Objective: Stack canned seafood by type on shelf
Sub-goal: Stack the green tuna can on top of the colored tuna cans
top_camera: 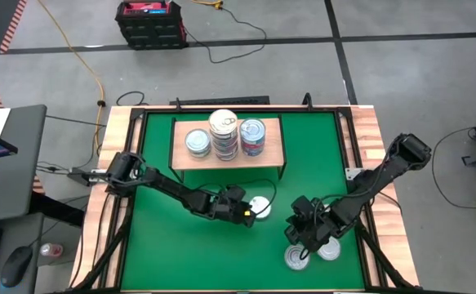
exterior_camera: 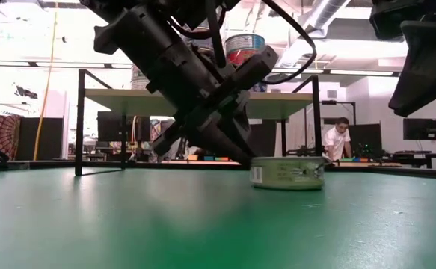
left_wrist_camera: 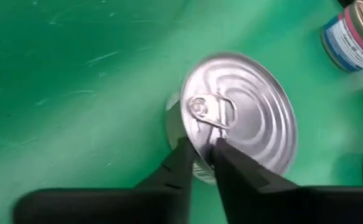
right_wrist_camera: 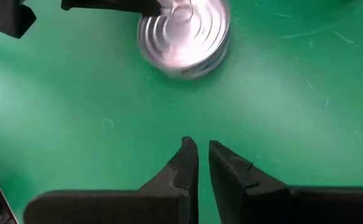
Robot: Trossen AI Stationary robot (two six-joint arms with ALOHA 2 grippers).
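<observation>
A flat silver tin [top_camera: 260, 207] with a pull tab [left_wrist_camera: 211, 111] sits on its base on the green table, in front of the shelf [top_camera: 272, 155]. My left gripper [left_wrist_camera: 203, 148] is at the tin's edge, fingers nearly together. On the shelf are a silver-lidded tin [top_camera: 197, 143], a stack of tins [top_camera: 224, 135] and a red-and-blue-labelled tin [top_camera: 252, 137]. My right gripper [right_wrist_camera: 203, 149] hangs shut over bare green to the right of the silver tin. Two more tins [top_camera: 297, 259] [top_camera: 329, 249] lie just beyond it, near the table's front. My left gripper has the silver tin's rim [left_wrist_camera: 197, 163] between its two fingers, on the side of the tin nearest that arm. One finger [left_wrist_camera: 182, 152] stands outside the wall and the other [left_wrist_camera: 226, 152] lies over the lid. The fingers slant down from the table's left. The tin stands flat on the table.
The shelf stands on thin black legs [exterior_camera: 78, 123] at the far middle of the table. A wooden border [top_camera: 368, 131] runs round the green surface. A blue-labelled tin [left_wrist_camera: 352, 37] lies beyond the silver one. A person [exterior_camera: 339, 142] shows in the room behind.
</observation>
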